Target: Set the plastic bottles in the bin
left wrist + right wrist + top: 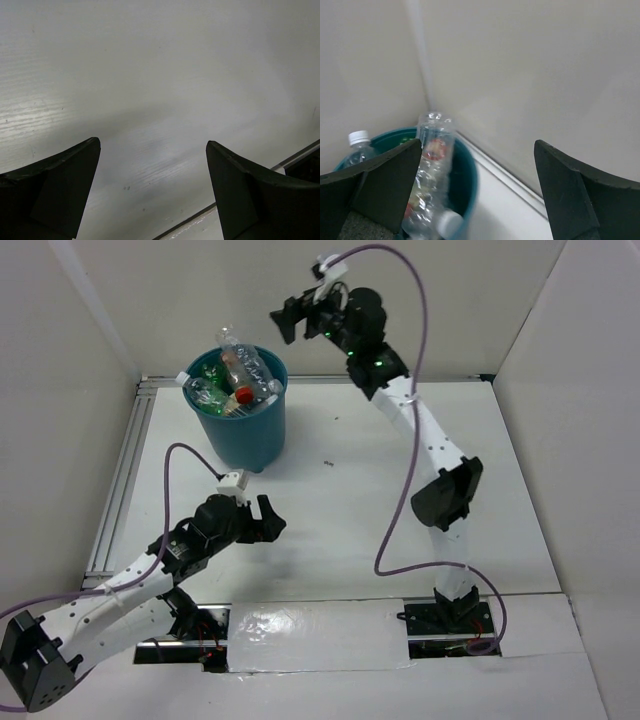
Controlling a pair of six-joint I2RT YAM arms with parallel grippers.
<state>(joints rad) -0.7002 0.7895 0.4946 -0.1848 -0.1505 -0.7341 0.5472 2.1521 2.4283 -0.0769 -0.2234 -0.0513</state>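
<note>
We see the bin point(243, 435) standing upright on the white table point(340, 530), toward its far left corner, near the back wall point(440, 300). The plastic bottles point(235, 380) lie crowded inside it. One slim clear bottle point(231, 348) stands tilted and pokes well above the rim. Below it we make out a red cap point(243, 395), a green bottle point(205, 373) against the left side of the bin, and a white cap point(275, 386) at the right side of the rim. We cannot count the bottles from these views, as they overlap.

The right arm point(430, 440) reaches up and back across the table. The right hand point(288, 320) hangs in the air just right of the bin and above its rim, pointing left toward it. In the right wrist view its two dark fingers point(385, 180) stand wide apart with nothing between them. Beyond them we see the teal rim, the tall clear bottle and another white-capped bottle at the left.

The left arm point(120, 595) lies low at the near left of the table. The left hand point(268, 520) is in front of the bin and well apart from it. In the left wrist view its fingers point(60, 185) are spread wide and hold nothing, with only the bare white table surface showing between them. A purple cable point(410, 480) runs along each arm.
</note>
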